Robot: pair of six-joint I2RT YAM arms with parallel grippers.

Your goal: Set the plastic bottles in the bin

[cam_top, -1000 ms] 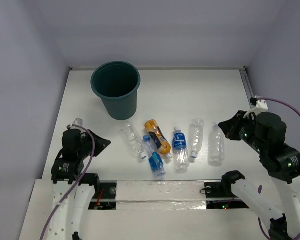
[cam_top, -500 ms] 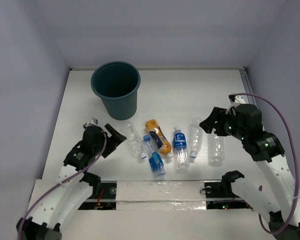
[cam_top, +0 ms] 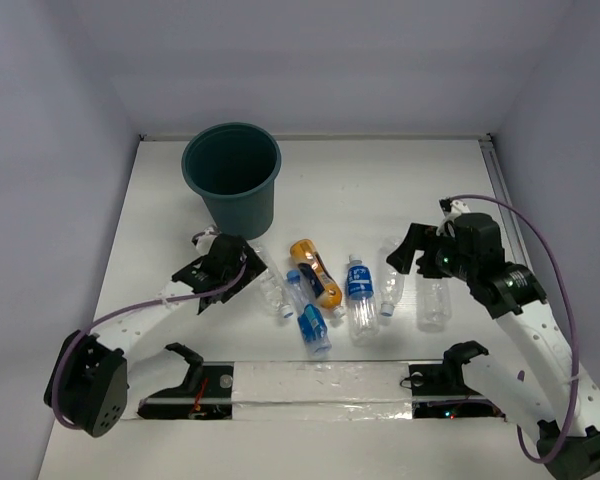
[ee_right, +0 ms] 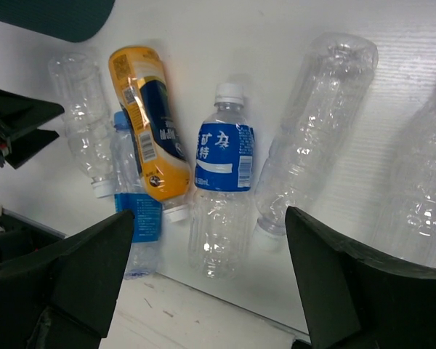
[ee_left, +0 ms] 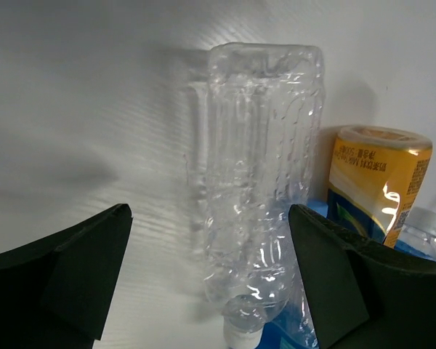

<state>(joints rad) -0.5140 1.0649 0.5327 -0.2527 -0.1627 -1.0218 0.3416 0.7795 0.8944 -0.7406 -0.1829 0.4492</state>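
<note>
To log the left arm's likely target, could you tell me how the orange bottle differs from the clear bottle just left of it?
The orange bottle is coloured and carries a printed label; the clear bottle is see-through and unlabelled. The clear bottle sits framed between the open fingers of the left gripper; the orange bottle lies outside them. Both lie on their sides, caps toward the near edge.

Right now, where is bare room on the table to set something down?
Bare: the far white table right of the dark teal round plastic bin, and the strip left of it. Crowded: the near middle, with six small plastic bottles.
</note>
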